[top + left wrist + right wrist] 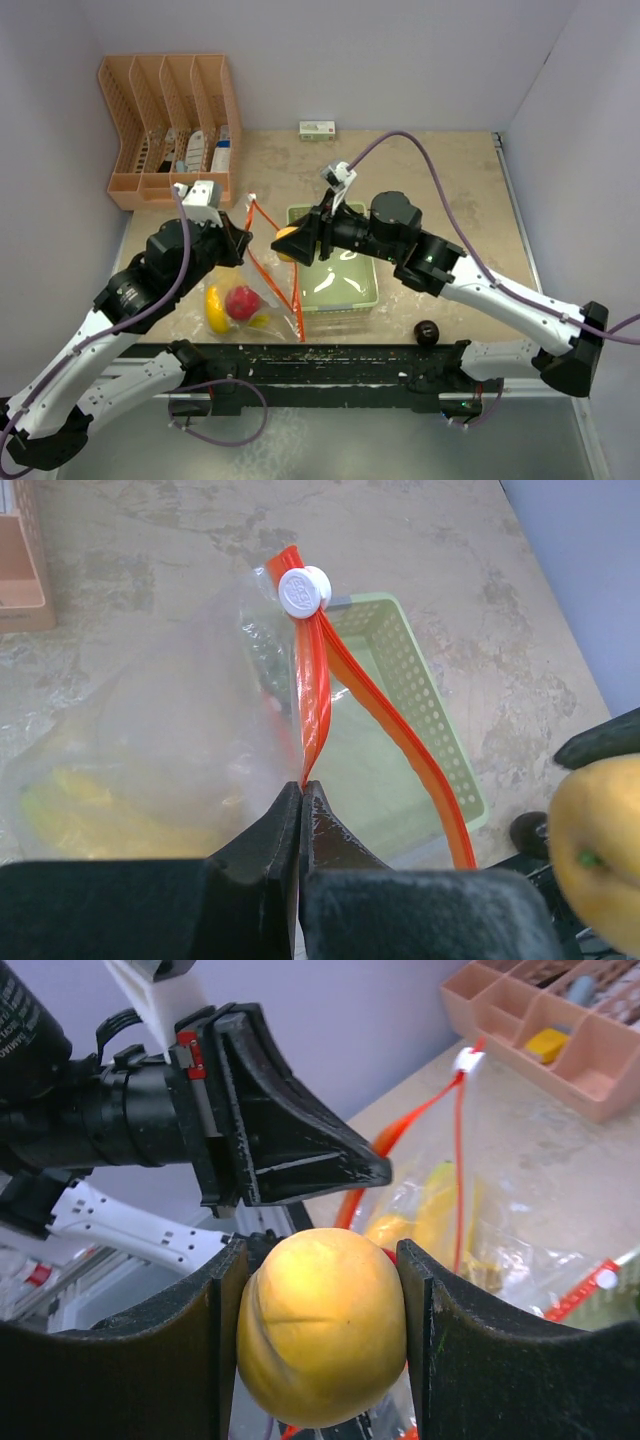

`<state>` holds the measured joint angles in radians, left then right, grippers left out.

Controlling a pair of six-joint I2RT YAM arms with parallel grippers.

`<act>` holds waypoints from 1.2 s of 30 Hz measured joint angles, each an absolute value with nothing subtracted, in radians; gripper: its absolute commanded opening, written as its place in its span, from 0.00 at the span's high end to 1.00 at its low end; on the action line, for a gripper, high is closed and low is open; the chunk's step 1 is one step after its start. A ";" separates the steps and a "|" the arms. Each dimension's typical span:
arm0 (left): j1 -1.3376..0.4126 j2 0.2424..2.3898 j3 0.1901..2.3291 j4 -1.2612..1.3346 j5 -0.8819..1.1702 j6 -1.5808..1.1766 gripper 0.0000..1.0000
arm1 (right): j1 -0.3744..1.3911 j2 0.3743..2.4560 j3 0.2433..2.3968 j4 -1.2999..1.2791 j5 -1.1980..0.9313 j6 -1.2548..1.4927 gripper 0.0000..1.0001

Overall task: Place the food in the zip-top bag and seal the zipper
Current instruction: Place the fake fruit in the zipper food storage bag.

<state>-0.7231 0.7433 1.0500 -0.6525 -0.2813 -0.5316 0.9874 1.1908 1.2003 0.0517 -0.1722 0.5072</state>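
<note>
My left gripper (302, 792) is pinched shut on the orange-red zipper (318, 680), lifting the mouth of the zip-top bag (232, 285) near the table's (450, 200) front edge, left of centre. Bananas (214, 310) and a red apple (241, 301) lie inside. My right gripper (322, 1255) clamps a yellow mango (320, 1340) beside the bag's mouth, over the green tray's (345, 290) left rim. A dark purple fruit (427, 332) sits by the front edge.

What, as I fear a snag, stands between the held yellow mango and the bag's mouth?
Nothing visible. The right claw holds the yellow mango at the zip-top bag's mouth, which the left claw holds open by the zipper; that claw sits close by.
</note>
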 measured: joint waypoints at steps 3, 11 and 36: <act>-0.723 0.752 1.049 -0.644 -0.268 -0.532 1.00 | 0.988 1.248 1.185 0.123 -0.224 0.529 0.77; -0.723 0.745 1.049 -0.640 -0.245 -0.536 1.00 | 0.997 1.377 1.177 0.120 -0.167 0.547 0.55; -0.723 0.689 1.050 -0.673 -0.253 -0.537 1.00 | 0.865 1.288 1.209 -0.089 0.209 0.572 0.00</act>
<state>-0.7231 0.6891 1.0500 -0.6727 -0.2535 -0.5365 0.8650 1.2884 1.2087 -0.0887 0.2092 0.5720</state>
